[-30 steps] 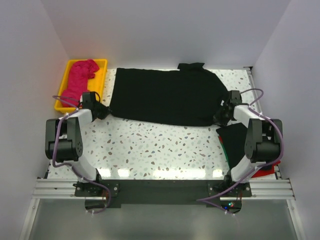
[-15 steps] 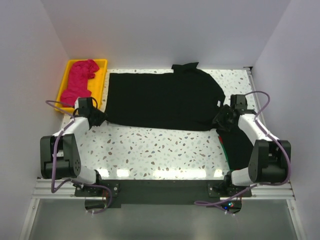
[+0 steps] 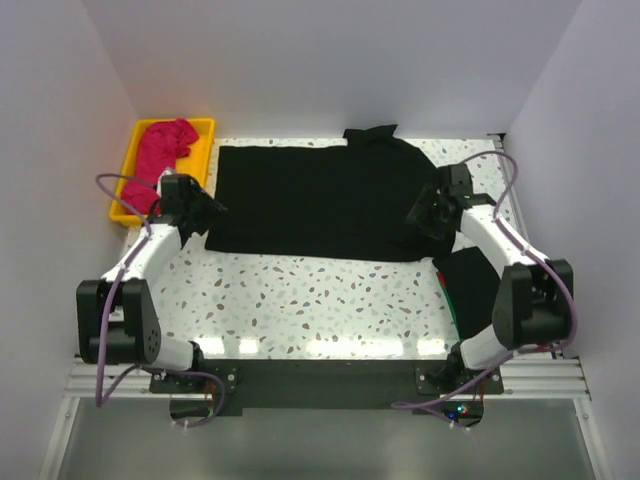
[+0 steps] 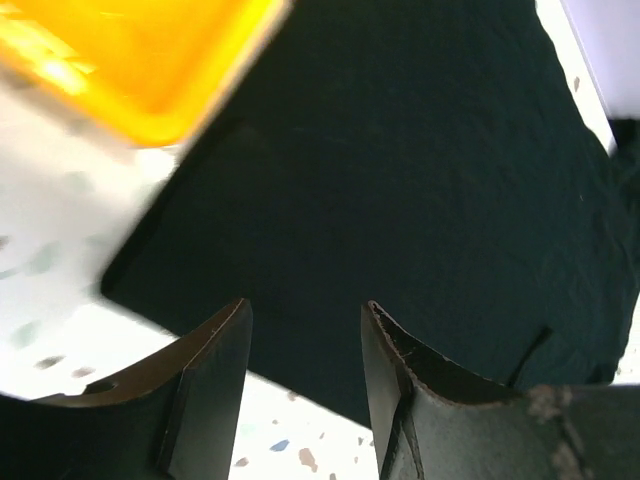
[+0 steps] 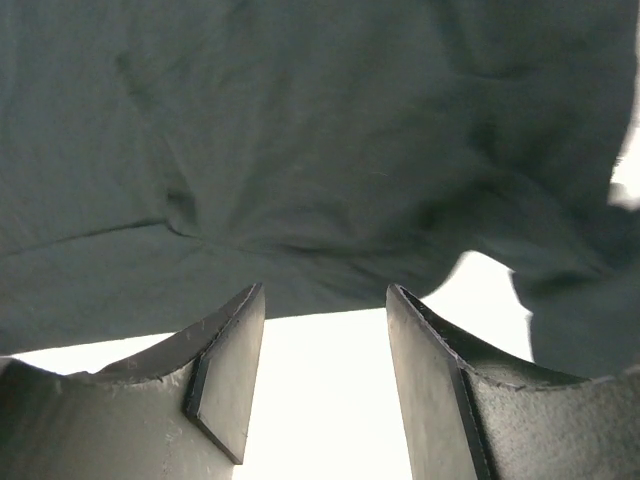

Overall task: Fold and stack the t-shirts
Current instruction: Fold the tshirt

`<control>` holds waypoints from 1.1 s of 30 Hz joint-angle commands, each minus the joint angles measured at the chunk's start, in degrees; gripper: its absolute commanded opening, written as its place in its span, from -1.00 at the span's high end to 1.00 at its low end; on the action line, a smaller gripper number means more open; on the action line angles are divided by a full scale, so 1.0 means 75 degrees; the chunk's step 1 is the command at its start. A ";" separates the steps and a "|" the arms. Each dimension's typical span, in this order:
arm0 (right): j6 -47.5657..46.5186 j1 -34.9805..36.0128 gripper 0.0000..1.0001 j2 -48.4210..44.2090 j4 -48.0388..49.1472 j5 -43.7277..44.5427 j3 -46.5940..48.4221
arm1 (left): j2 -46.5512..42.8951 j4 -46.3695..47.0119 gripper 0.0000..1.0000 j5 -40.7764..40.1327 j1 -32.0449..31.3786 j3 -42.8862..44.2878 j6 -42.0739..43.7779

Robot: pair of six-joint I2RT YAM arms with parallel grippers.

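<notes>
A large black t-shirt [image 3: 330, 200] lies spread flat across the back of the table, one sleeve [image 3: 372, 133] at the far edge. My left gripper [image 3: 210, 211] hovers open at the shirt's left edge. In the left wrist view the gripper [image 4: 305, 330] has nothing between its fingers [image 4: 215, 380], and the black cloth [image 4: 400, 180] lies below. My right gripper [image 3: 417, 214] is open over the shirt's right end. The right wrist view shows the gripper [image 5: 325, 340] empty above the shirt's hem [image 5: 300, 150]. A magenta-pink t-shirt [image 3: 163, 152] lies crumpled in the yellow tray [image 3: 205, 128].
The yellow tray [image 4: 140, 60] stands at the back left, close to the black shirt's corner. A folded black cloth [image 3: 478, 285] lies at the right, partly under my right arm. White walls close in the table on three sides.
Both grippers have opened and let go of the black shirt's ends. The shirt shifted left and now lies flatter. Both arms have reached farther back.
</notes>
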 commanded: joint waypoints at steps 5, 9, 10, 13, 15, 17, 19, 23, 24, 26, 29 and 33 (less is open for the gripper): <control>0.0019 0.0424 -0.08 0.1537 0.0457 0.0442 0.1032 | 0.1611 0.0507 0.00 0.0322 -0.1255 0.1207 0.0277; 0.0229 0.0424 -0.11 0.1819 0.0867 0.0465 0.0343 | 0.2244 0.0683 0.02 0.0239 -0.1548 0.1056 0.0137; 0.0253 0.0412 -0.11 0.1958 0.0949 0.0477 0.0224 | 0.2315 0.0846 0.03 0.0239 -0.1572 0.0858 0.0101; 0.0347 0.0400 -0.14 0.2135 0.1195 0.0396 -0.0221 | 0.2468 0.1046 0.06 0.0146 -0.1630 0.0471 0.0008; 0.0475 0.0389 -0.15 0.2159 0.1313 0.0348 -0.0618 | 0.2421 0.0989 0.07 -0.0042 -0.1712 0.0120 -0.0179; 0.0604 0.0377 -0.17 0.2031 0.1383 0.0337 -0.0901 | 0.2177 0.0942 0.07 -0.0333 -0.1830 -0.0162 -0.0366; 0.0663 0.0342 -0.18 0.1866 0.1466 0.0102 -0.1346 | 0.1952 0.0918 0.06 -0.0593 -0.1865 -0.0654 -0.0426; 0.0640 0.0143 -0.20 0.1235 0.1454 -0.0212 -0.1990 | 0.1193 0.0953 0.05 -0.0617 -0.1877 -0.1544 -0.0485; 0.0628 0.0096 -0.20 0.1082 0.1466 -0.0284 -0.2224 | 0.1075 0.0930 0.04 -0.0616 -0.1877 -0.1859 -0.0473; 0.0581 0.0095 -0.20 0.0650 0.1372 -0.0378 -0.2506 | 0.0746 0.0906 0.04 -0.0512 -0.1889 -0.2212 -0.0415; 0.0558 0.0084 -0.20 0.0203 0.1314 -0.0564 -0.2788 | 0.0395 0.0813 0.03 -0.0371 -0.1865 -0.2401 -0.0263; 0.0465 0.0189 -0.20 -0.0383 0.1115 -0.0543 -0.2485 | 0.0230 0.0544 0.02 -0.0101 -0.1865 -0.1911 0.0124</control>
